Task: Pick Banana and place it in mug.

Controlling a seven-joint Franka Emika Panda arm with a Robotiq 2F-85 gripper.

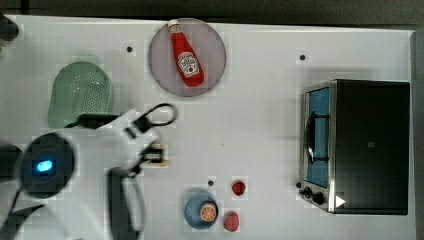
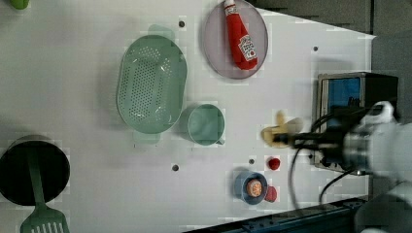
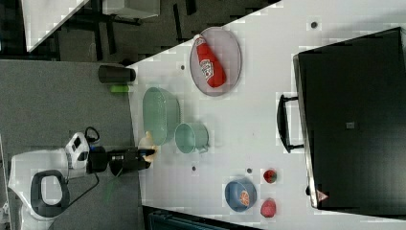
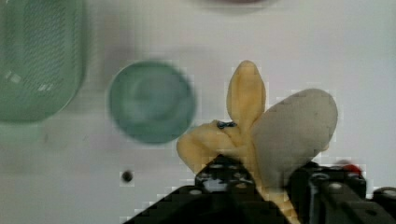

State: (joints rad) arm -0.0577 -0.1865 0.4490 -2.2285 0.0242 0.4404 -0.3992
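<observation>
My gripper [image 4: 261,175] is shut on the banana [image 4: 247,95], a pale yellow peeled piece with a greyish-white lobe, held up above the table. In the left view the banana [image 2: 277,131] sticks out of the gripper [image 2: 283,139] to the right of the mug [image 2: 206,124], with a clear gap between them. The mug [image 4: 152,101] is a round teal cup, upright, with nothing inside. In the right view the banana [image 3: 147,143] and gripper [image 3: 146,154] sit to the left of the mug [image 3: 190,138]. In the top view the banana [image 1: 161,156] shows at the arm's tip.
A pale green colander [image 2: 151,90] stands beside the mug. A ketchup bottle [image 2: 240,36] lies on a grey plate [image 2: 216,46]. A blue bowl [image 2: 243,182] with an orange slice, two red fruits [image 2: 274,163], a toaster oven [image 1: 367,145] and a black pot [image 2: 31,170] with a spatula surround them.
</observation>
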